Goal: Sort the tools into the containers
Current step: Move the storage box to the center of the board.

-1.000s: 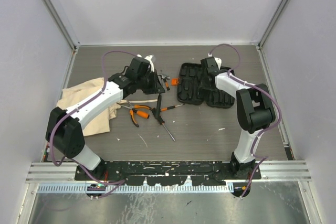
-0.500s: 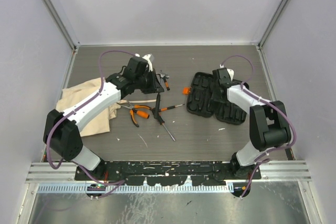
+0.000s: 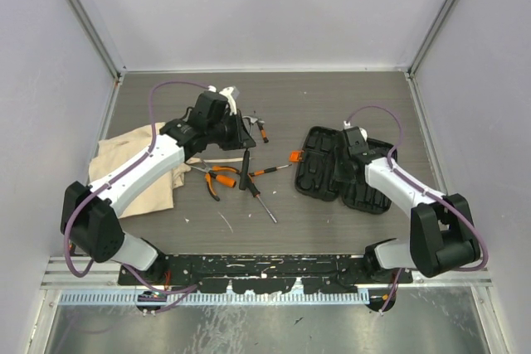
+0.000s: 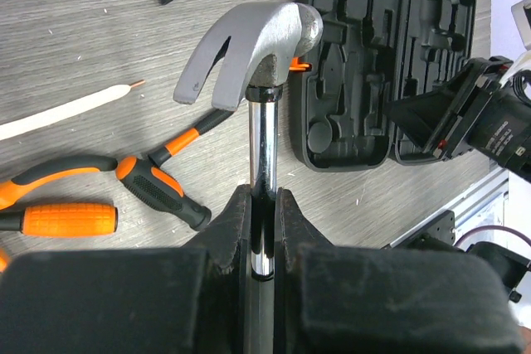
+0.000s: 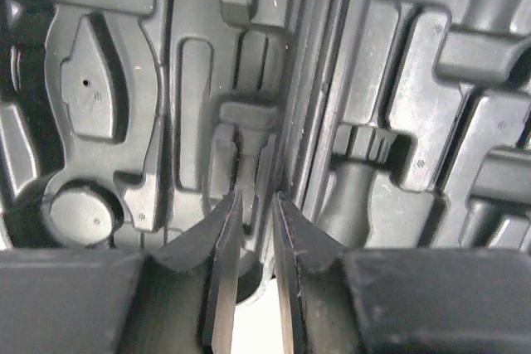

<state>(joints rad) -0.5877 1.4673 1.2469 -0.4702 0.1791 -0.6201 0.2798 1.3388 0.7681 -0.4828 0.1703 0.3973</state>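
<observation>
My left gripper (image 4: 264, 205) is shut on the steel shaft of the hammer (image 4: 249, 47), holding it above the table, head pointing away from the wrist. Under it lie orange-and-black pliers (image 3: 217, 178), a black-and-orange screwdriver (image 3: 246, 178) and a thin orange driver (image 3: 270, 170). The open black tool case (image 3: 332, 170) lies right of centre with its moulded slots up. My right gripper (image 5: 255, 201) sits over the case's middle, fingers closed narrowly on the centre hinge ridge (image 5: 286, 122). The beige cloth bag (image 3: 133, 163) lies at the left.
A thin pale stick (image 3: 224, 159) lies beside the pliers. A small orange-tipped tool (image 3: 262, 128) rests just past my left gripper (image 3: 236, 126). Grey walls with metal rails close in the table on three sides. An orange latch (image 3: 294, 156) sticks out of the case's left edge.
The right arm has dragged the tool case toward the near right, and its jaws have narrowed on the hinge. The left arm has shifted slightly, still holding the hammer.
</observation>
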